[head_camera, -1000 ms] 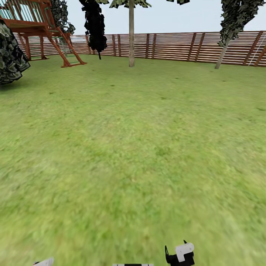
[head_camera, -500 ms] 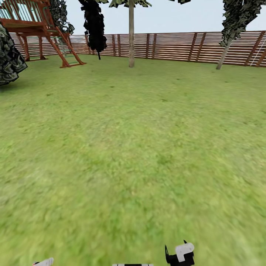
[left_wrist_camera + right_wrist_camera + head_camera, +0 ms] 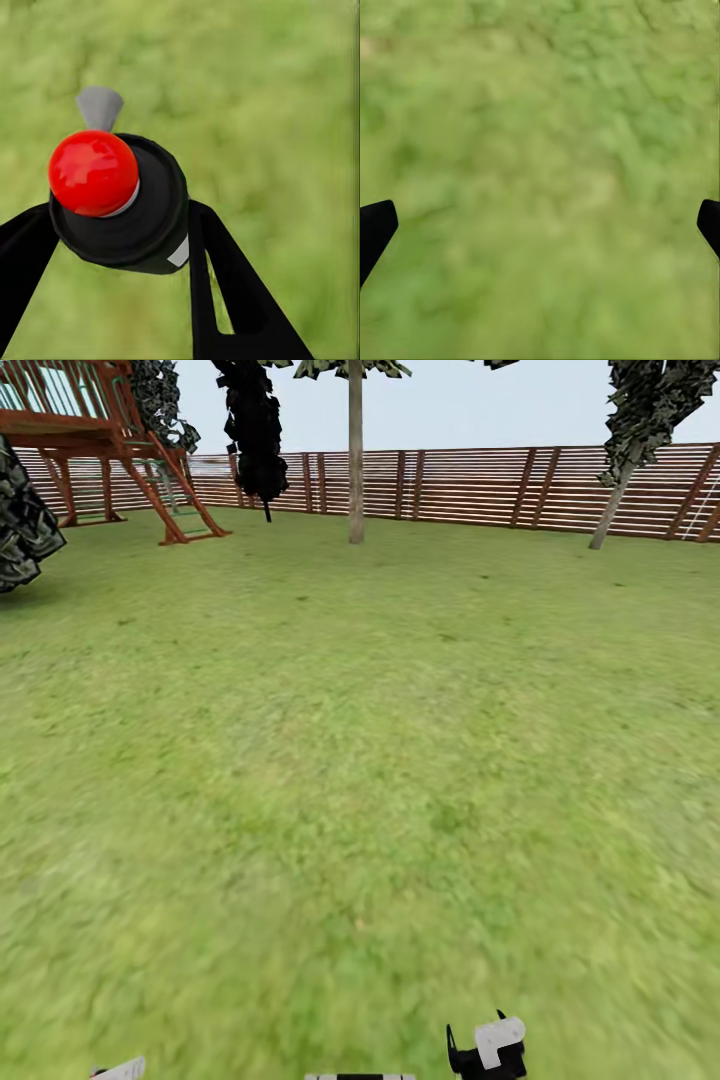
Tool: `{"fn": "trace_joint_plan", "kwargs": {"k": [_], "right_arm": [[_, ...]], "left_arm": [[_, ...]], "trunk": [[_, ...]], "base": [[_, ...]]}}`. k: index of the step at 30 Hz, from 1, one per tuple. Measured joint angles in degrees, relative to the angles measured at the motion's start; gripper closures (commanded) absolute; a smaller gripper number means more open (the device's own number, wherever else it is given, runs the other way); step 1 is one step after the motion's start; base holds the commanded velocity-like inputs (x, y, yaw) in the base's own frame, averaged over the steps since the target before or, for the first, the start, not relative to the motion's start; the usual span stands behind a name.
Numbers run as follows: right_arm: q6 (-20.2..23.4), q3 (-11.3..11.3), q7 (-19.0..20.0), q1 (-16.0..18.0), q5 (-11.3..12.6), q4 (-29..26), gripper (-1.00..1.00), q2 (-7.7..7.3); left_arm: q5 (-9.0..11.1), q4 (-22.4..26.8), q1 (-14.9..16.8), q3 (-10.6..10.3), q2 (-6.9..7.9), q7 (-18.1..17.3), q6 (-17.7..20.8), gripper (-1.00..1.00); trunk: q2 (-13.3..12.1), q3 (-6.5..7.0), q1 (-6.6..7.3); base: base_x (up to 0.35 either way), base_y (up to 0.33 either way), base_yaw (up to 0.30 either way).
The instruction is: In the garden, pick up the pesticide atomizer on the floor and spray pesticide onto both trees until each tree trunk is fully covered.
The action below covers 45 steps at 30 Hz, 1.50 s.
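1. Since a second ago the head view is shifting: the play frame (image 3: 90,430) is sliding a little left and down, the right part of the fence to the right, so the base is rolling forward. The things themselves are not moving.
2. Left end effector (image 3: 124,225) is gripping the atomizer (image 3: 116,202): black body between the two black fingers (image 3: 225,277), red knob and grey nozzle sticking out over the grass (image 3: 360,780).
3. Right end effector (image 3: 540,225) is spread wide and holding nothing; its fingertips are sitting at opposite edges of the right wrist view.
4. Key relation: a tree trunk (image 3: 355,455) is standing upright, far ahead and almost dead centre, well apart from both arms, just before the fence.
5. Judgement: pickup is done, spraying is not yet started. The robot needs to keep driving straight ahead. The left arm is the one to aim, nozzle square to the trunk's vertical axis.
6. The thin leaning stem (image 3: 610,510) at right is looking like the wrong target.
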State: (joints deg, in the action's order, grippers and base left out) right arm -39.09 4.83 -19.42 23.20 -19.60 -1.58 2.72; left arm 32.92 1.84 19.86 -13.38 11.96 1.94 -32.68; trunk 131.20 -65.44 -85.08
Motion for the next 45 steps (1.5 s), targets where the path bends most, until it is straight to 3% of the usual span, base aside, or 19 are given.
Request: {"fn": "trace_joint_plan", "kwargs": {"k": [45], "right_arm": [[0.0, 0.0, 0.0, 0.0, 0.0, 0.0, -1.00, 0.00]], "left_arm": [[0.0, 0.0, 0.0, 0.0, -0.01, 0.0, 0.1, 1.00]], "trunk": [[0.0, 0.00, 0.00]], "base": [[0.344, 0.000, 0.000]]}}
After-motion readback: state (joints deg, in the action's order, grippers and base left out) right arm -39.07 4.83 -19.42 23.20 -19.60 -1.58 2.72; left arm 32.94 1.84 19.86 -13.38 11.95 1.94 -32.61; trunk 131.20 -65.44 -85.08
